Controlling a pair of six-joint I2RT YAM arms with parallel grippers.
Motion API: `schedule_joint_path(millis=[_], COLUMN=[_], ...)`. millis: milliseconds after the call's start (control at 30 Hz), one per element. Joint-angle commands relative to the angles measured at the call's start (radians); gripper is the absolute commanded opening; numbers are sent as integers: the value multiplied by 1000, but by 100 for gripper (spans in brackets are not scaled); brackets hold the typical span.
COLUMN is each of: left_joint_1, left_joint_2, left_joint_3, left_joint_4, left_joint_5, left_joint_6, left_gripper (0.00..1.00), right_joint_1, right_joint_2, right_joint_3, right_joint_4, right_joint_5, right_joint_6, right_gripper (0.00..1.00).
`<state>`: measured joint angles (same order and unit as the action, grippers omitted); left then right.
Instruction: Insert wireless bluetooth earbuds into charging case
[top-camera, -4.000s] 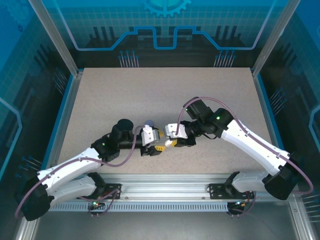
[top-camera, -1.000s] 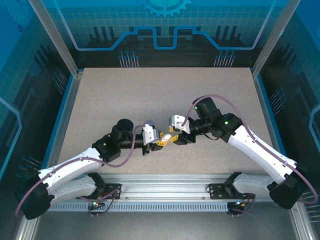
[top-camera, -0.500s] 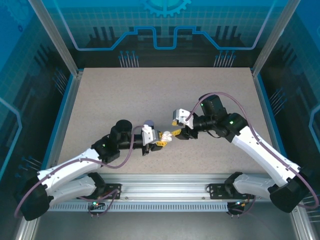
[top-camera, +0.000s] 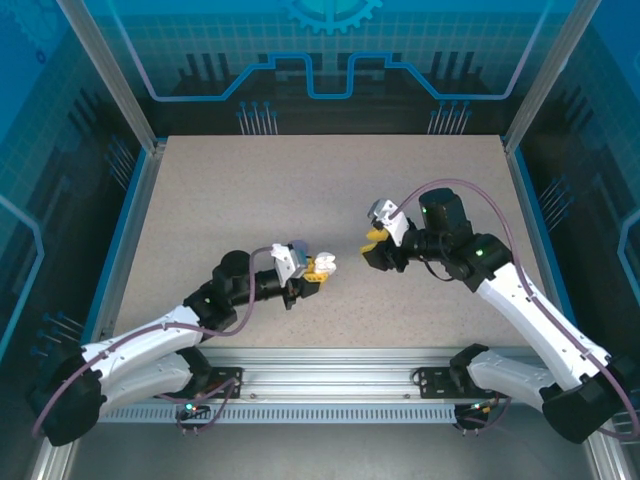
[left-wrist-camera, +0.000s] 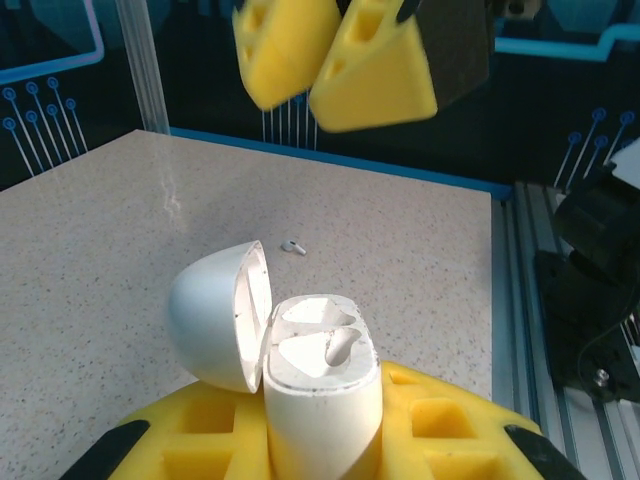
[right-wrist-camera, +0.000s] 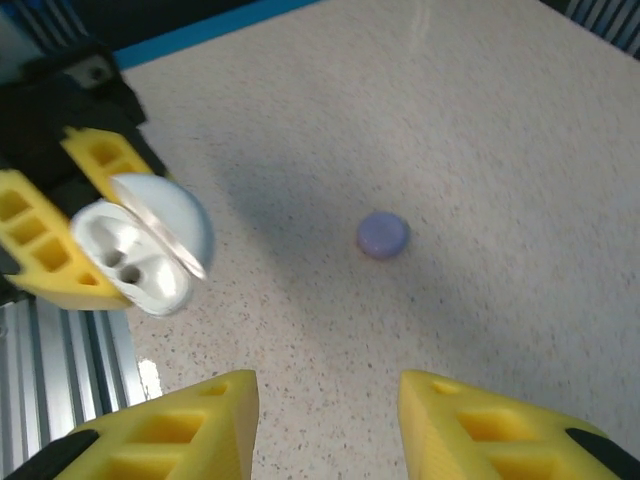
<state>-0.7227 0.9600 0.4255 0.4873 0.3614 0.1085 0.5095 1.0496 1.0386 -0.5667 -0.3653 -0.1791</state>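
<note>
My left gripper (top-camera: 319, 265) is clamped tight on the white charging case (left-wrist-camera: 320, 400), which stands upright with its lid (left-wrist-camera: 215, 315) flipped open to one side. Inside I see 2 empty slots. My right gripper (right-wrist-camera: 320, 430) hangs apart from it, jaws parted with nothing between them. 1 tiny bud (left-wrist-camera: 292, 245) lies on the table (left-wrist-camera: 100, 230) beyond the case. A purple disc-shaped case (right-wrist-camera: 383, 234) rests on the tabletop nearby.
</note>
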Motion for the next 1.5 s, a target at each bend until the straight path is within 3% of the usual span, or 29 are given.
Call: schedule_joint_path(millis=[0, 300, 500, 800, 1033, 1467], left_joint_1=[8, 7, 7, 7, 8, 8], left_joint_2=[-22, -40, -61, -75, -90, -85], left_joint_3=[-14, -9, -13, -9, -8, 4], left_joint_4=[95, 69, 41, 8, -27, -62], left_joint_5=[-15, -6, -6, -5, -24, -35], left_joint_6=[-54, -53, -38, -18, 2, 21], left_gripper=[15, 15, 15, 15, 15, 15], right_joint_1=[-18, -40, -71, -131, -152, -152], right_joint_2=[13, 162, 284, 562, 780, 959], right_joint_3=[-9, 11, 27, 187, 353, 454], right_joint_4=[-38, -183, -227, -281, -349, -415], right_joint_5=[90, 245, 291, 341, 363, 420], right_joint_6=[151, 381, 431, 281, 267, 283], right_gripper=[41, 40, 40, 35, 34, 38])
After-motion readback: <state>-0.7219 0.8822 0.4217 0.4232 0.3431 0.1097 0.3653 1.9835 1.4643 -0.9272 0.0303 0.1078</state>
